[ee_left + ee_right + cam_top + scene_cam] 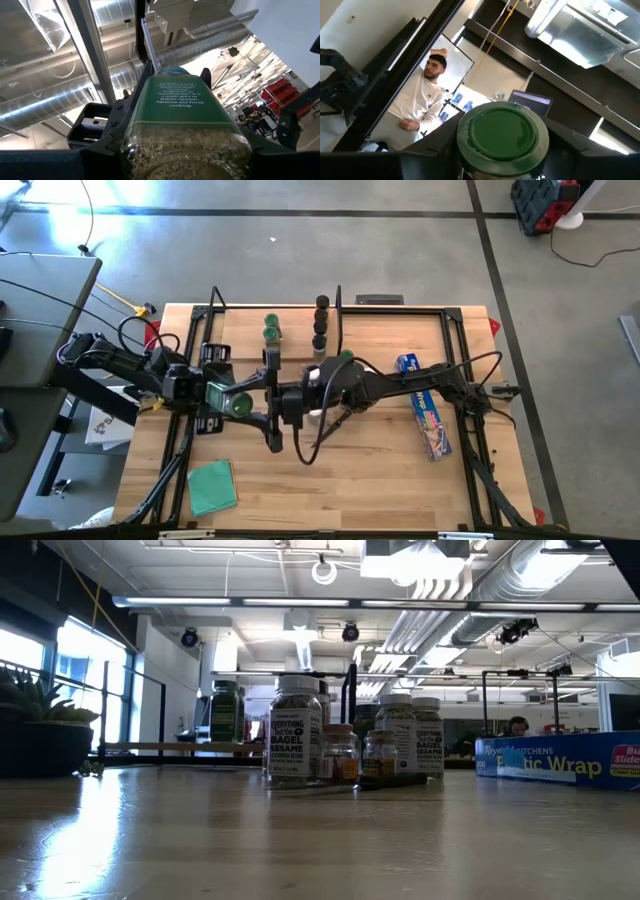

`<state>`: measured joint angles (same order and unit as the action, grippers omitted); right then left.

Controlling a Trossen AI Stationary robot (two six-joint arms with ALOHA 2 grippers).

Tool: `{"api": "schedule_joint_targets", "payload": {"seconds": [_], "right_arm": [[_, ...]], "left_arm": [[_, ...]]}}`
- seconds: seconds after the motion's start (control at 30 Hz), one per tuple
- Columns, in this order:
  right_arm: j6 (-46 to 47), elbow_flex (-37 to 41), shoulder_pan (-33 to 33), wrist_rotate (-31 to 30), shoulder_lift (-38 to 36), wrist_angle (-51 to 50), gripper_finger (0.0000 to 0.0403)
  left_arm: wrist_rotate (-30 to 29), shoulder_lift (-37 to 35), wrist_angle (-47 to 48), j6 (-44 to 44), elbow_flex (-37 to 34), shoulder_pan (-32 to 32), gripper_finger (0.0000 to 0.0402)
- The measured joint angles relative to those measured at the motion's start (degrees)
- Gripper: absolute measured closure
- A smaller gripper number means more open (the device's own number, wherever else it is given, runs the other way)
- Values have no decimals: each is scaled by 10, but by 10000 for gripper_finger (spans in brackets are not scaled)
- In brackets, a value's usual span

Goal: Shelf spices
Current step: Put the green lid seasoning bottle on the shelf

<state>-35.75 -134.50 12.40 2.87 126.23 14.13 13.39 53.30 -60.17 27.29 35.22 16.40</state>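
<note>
Wooden tabletop (350,480), mid-span: left gripper (240,404) pinching a green-labelled jar (182,107) by its body, green cap (502,132) toward the right gripper (500,160). Right fingers set either side of that cap; clamped or not, cannot tell. Keep the left pinch firm until sure of a square right-hand grip, then let go. Farther back, shelf (390,330) with standing jars (271,328); aim for bare plank beside them.

Spices (271,328) stand on the shelf (240,332), wrap box (428,408) right.
</note>
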Motion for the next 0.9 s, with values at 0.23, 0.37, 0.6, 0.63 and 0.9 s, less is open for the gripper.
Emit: {"api": "schedule_joint_targets", "payload": {"seconds": [0.23,0.37,0.6,0.63,0.9], "right_arm": [[16,0,-1,-16,0,4,212],[45,0,-2,-39,-2,-6,212],[65,-2,-23,-87,-8,-61,214],[73,-2,-29,-89,-10,-71,214],[165,-7,-108,-50,-26,-93,214]], "left_arm": [[-21,-2,11,-13,0,1,214],[-41,-16,65,-53,1,1,181],[-162,-130,327,-54,2,3,87],[-189,-153,369,-51,2,3,86],[-369,-307,575,-51,0,3,84]]}}
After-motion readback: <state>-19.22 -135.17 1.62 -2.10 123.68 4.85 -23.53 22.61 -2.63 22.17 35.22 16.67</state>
